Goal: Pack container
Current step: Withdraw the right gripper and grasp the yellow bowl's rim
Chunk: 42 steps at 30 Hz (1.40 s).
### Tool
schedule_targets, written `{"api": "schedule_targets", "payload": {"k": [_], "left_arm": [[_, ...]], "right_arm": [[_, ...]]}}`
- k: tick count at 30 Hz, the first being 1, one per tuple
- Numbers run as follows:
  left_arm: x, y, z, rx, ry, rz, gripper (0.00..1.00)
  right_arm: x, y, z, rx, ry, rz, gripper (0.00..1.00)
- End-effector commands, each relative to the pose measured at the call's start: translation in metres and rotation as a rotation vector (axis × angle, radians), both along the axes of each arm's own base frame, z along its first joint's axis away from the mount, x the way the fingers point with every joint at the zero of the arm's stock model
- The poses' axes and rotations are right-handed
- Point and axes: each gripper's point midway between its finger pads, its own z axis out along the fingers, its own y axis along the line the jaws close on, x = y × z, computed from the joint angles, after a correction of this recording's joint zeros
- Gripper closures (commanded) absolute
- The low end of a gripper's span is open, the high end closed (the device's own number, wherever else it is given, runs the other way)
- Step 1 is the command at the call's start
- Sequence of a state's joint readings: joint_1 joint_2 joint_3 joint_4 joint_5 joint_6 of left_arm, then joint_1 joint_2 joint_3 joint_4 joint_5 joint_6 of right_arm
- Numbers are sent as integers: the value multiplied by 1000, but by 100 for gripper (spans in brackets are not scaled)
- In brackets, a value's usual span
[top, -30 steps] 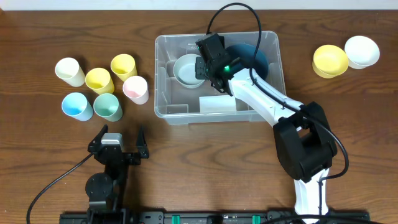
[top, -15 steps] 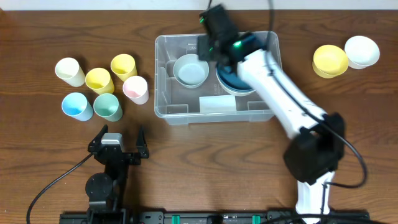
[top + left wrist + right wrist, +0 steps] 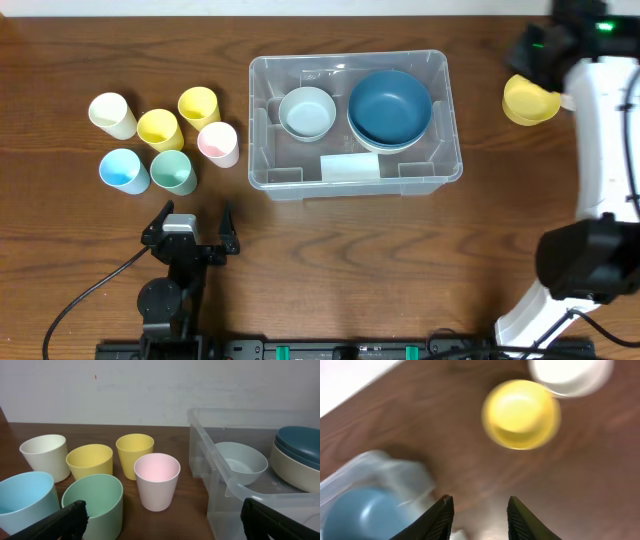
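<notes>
Right gripper, spread and empty, is leaving the container for the yellow bowl at 2 o'clock, needing rim-centred descent.

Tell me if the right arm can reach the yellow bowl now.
Probably yes. The right gripper is open, empty and close to the yellow bowl, with nothing covering it; only the white bowl crowds one side.

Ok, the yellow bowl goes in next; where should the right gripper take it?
Probably the rim, from above: the yellow bowl sits upright, mouth up. Pinch the side facing the container, since the white bowl crowds the opposite edge.
</notes>
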<state>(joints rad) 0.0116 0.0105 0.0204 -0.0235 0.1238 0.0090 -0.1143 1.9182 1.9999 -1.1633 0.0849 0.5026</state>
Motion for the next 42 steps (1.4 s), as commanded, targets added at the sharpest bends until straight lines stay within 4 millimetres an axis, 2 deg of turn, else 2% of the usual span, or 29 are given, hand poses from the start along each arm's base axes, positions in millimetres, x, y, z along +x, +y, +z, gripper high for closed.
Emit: {"api": "schedule_targets", "payload": {"k": [1, 5, 10, 16, 22, 26, 38, 42], "left_arm": [[-1, -1, -16, 15, 47, -11, 2], [-1, -1, -16, 15, 47, -11, 2], [-1, -1, -16, 15, 47, -11, 2], [-1, -1, -16, 15, 47, -11, 2], [-1, -1, -16, 15, 47, -11, 2], [-1, -1, -16, 15, 47, -11, 2], [-1, -1, -16, 15, 47, -11, 2], [-1, -1, -16, 15, 47, -11, 2]], "right_arm": [[-11, -20, -35, 96, 77, -77, 62], [-26, -49, -84, 128, 169, -155, 62], [-27, -65, -119, 161, 185, -168, 62], [-22, -76, -136, 133, 147, -183, 63], [-8, -83, -145, 103, 82, -174, 64], [-2, -84, -163, 105, 85, -173, 65], [1, -91, -198, 92, 126, -170, 67], [4, -93, -202, 91, 121, -172, 73]]}}
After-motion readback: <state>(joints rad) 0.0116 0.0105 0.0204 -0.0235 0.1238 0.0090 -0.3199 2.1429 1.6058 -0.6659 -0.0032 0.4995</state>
